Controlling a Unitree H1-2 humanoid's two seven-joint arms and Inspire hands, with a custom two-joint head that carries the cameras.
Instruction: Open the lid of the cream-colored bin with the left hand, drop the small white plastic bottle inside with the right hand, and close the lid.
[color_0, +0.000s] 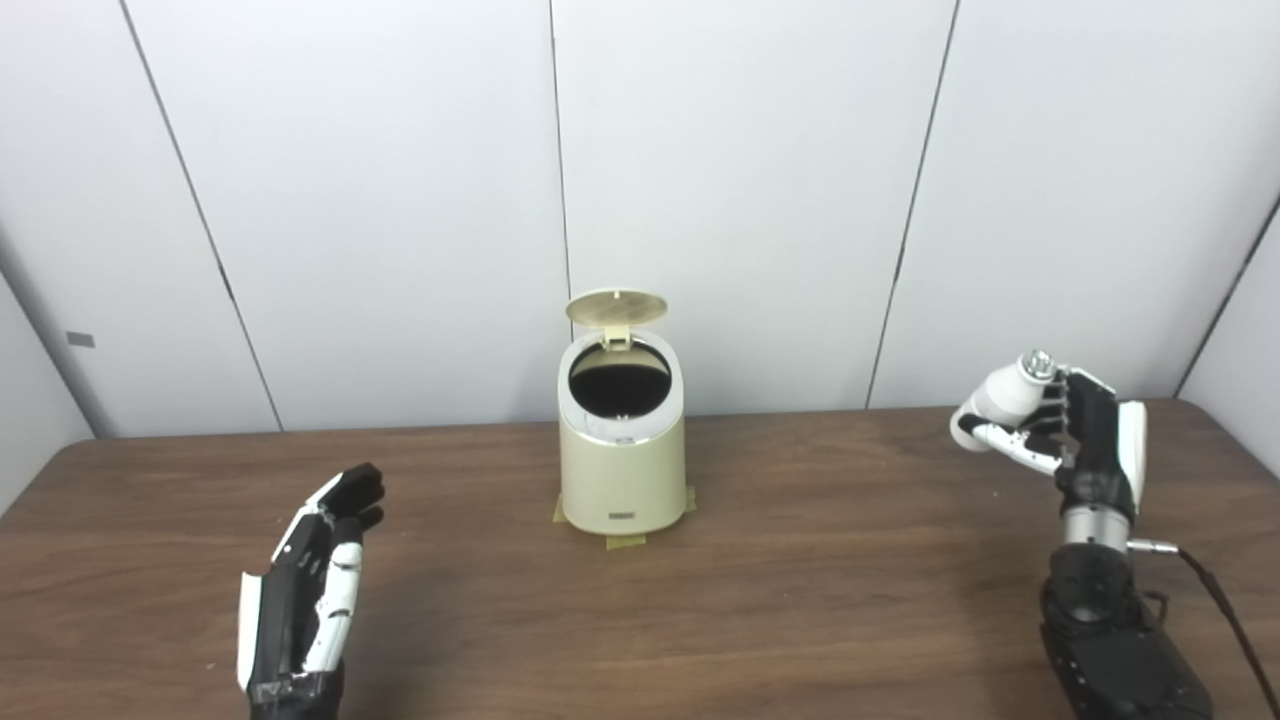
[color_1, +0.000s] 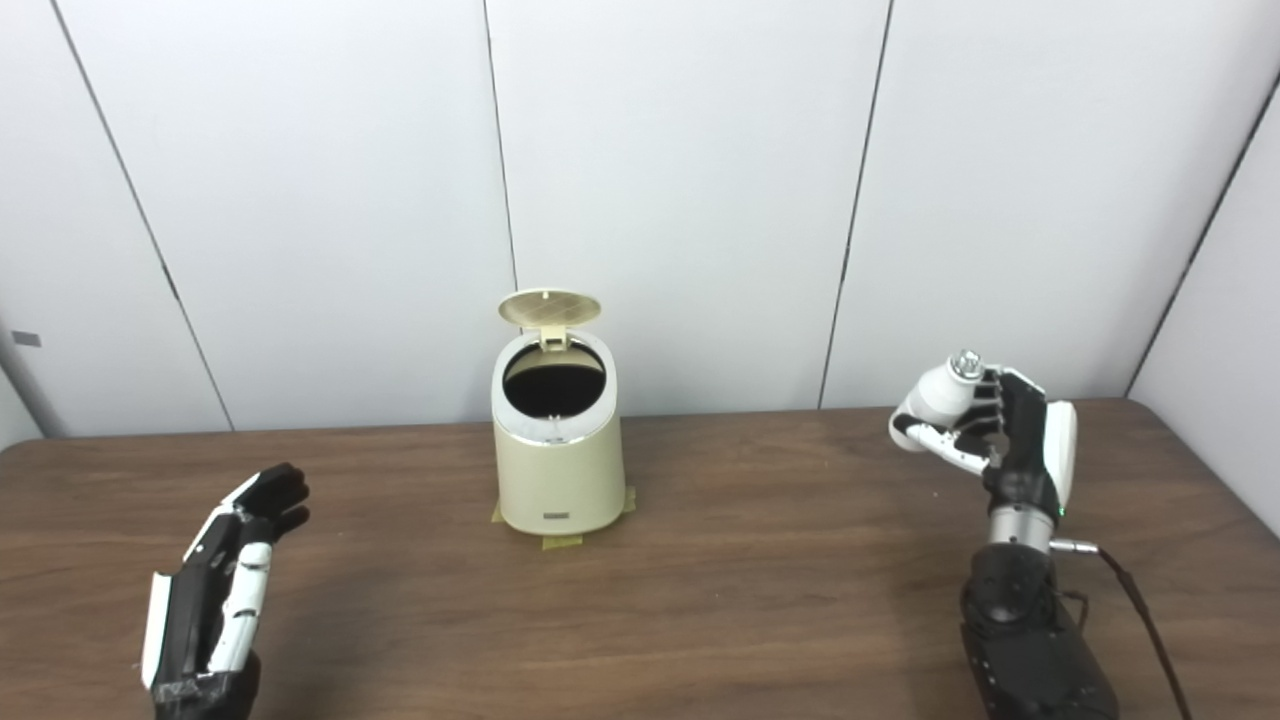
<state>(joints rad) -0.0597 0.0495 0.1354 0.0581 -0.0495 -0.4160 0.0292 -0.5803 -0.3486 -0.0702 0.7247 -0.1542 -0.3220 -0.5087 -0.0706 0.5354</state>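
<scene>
The cream-colored bin (color_0: 622, 470) stands at the middle of the wooden table, fixed with tape at its base. Its round lid (color_0: 616, 308) is tipped up at the back, so the dark opening (color_0: 620, 388) shows. My right hand (color_0: 1075, 430) is raised above the table's right side, well to the right of the bin, shut on the small white plastic bottle (color_0: 1003, 397), which lies tilted with its silver cap (color_0: 1038, 364) up. My left hand (color_0: 310, 590) hovers at the left front, partly closed, fingers curled and holding nothing.
White wall panels (color_0: 740, 200) rise just behind the table's far edge. Bare wood (color_0: 820, 560) lies between the bin and each hand. A black cable (color_0: 1215, 590) runs from my right wrist toward the lower right corner.
</scene>
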